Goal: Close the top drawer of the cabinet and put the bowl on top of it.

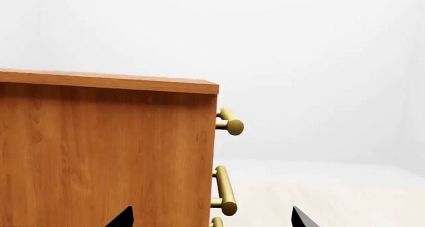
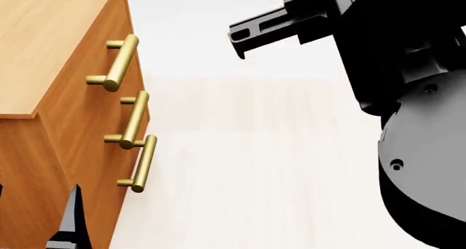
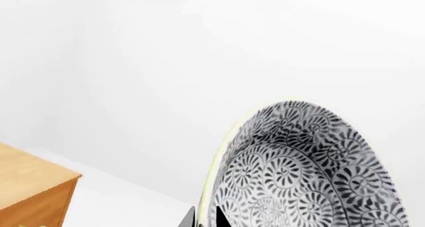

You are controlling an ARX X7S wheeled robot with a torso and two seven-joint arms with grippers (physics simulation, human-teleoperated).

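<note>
Bowl [image 3: 305,172], judged rigid, smooth and breakable, is pinched at its rim by the right gripper [image 3: 206,218]; left gripper [image 1: 209,218] spread apart.

There is one cabinet [image 2: 43,52], at about 9 o'clock in the head view. It has three brass handles [image 2: 117,63], one under the other, so three drawers; the top drawer [image 2: 131,30] is one of them. There is one bowl [image 3: 299,172], seen only in the right wrist view. Two dark fingertips [image 1: 123,218] show in the left wrist view. One black arm [image 2: 393,52] fills 2 o'clock.
</note>
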